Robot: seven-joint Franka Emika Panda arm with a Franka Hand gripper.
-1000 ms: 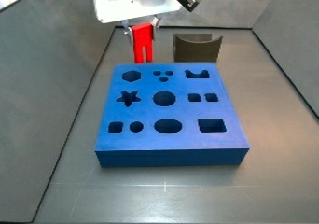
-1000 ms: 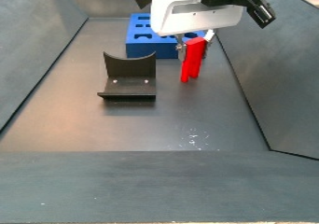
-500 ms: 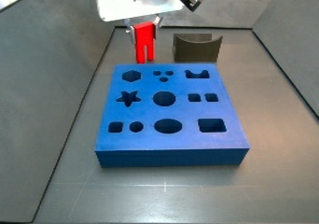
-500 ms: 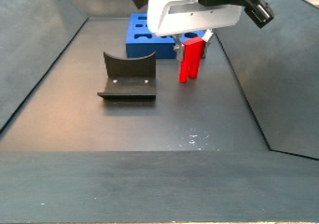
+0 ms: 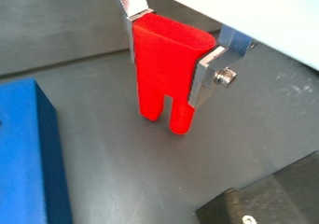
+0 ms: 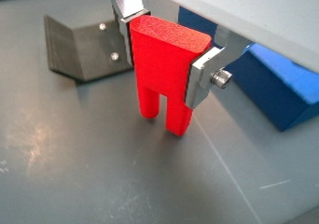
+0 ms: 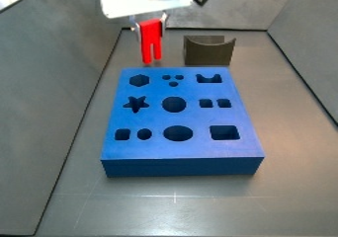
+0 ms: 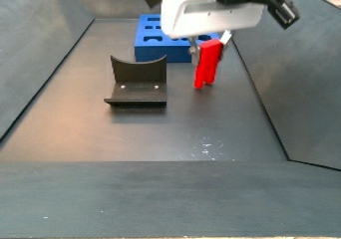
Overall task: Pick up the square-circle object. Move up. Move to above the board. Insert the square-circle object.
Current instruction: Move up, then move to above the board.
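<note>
So the gripper [image 6: 165, 47] is clamped on the square-circle object [image 6: 165, 71] — in both wrist views the silver fingers [image 5: 214, 70] press its upper part from two sides, prongs pointing down. In a side view the red piece [image 7: 150, 39] hangs clear of the floor, just past the 12 o'clock edge of the board [image 7: 180, 122], roughly over its 11 o'clock corner but not above the slab itself. The dark fixture [image 7: 208, 49] sits near the board's 1 o'clock corner, apart from the piece.

My read: pick is done and we're in the "move up" step, with the carry to above the board about to start. Next move needs enough height to clear the board's top face, then a shift toward 6 o'clock to sit over the matching cut-out. I can't tell from here which hole fits it. The prongs have to stay upright and lined up square with that hole before lowering — a tilted piece would probably catch on the rim.
</note>
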